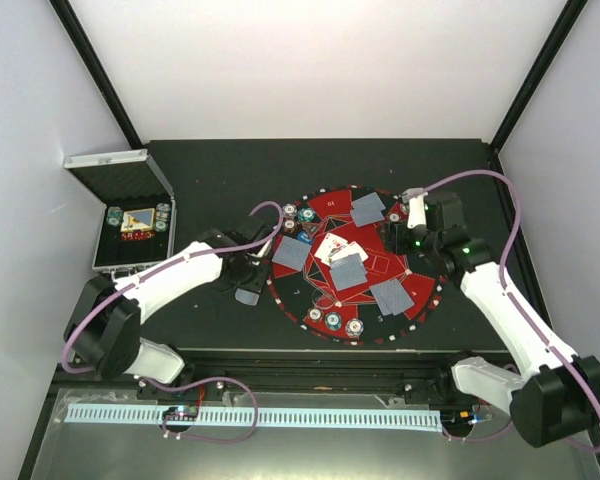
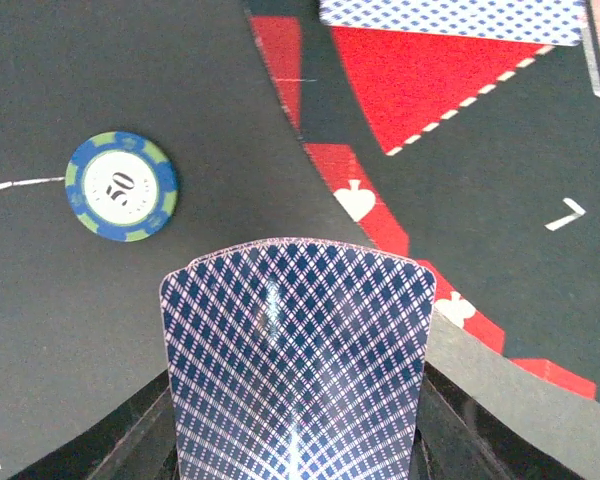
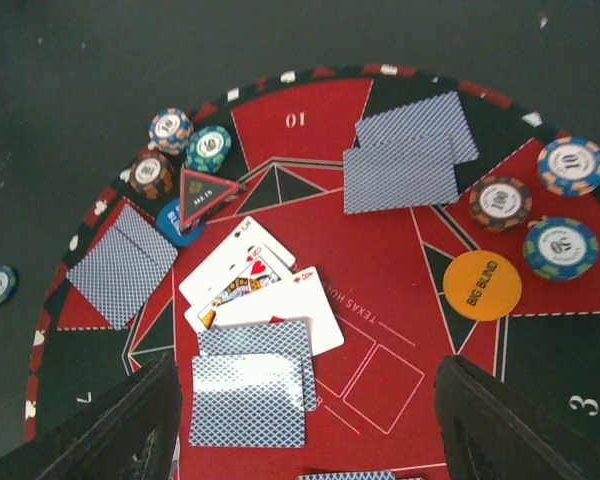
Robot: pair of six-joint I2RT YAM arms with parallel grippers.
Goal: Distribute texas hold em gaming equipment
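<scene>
Mat (image 1: 380, 262), round, red and black: mostly laid out, by the look of it. Case (image 1: 130, 215) sits well left of the mat with its lid up. A few case chips (image 1: 114, 215) lie inside it, so I judge the sharing-out unfinished.

Face-down cards (image 3: 400, 175) lie in pairs at several seats round the mat. Face-up cards (image 3: 250, 285) are fanned at mat centre, with a face-down pile touching their near side. Chip stacks (image 3: 565, 165) are grouped at the mat's rim in at least three places. Orange button (image 3: 482, 285), marked BIG BLIND, lies on the mat beside one chip group.

Left pincer (image 1: 245, 278): clamped on one held card (image 2: 298, 370), back up, just outside the mat's left edge and jutting toward it. Lone chip (image 2: 121, 186), marked 50, lies off the mat, ahead and left of that card, apart from it.

Right pincer (image 3: 308, 362): spread wide, gripping nothing, over the mat's far-right rim. The centre cards lie below and ahead of it, untouched.

Likely left to do: the held card, the lone chip and the case chips.
</scene>
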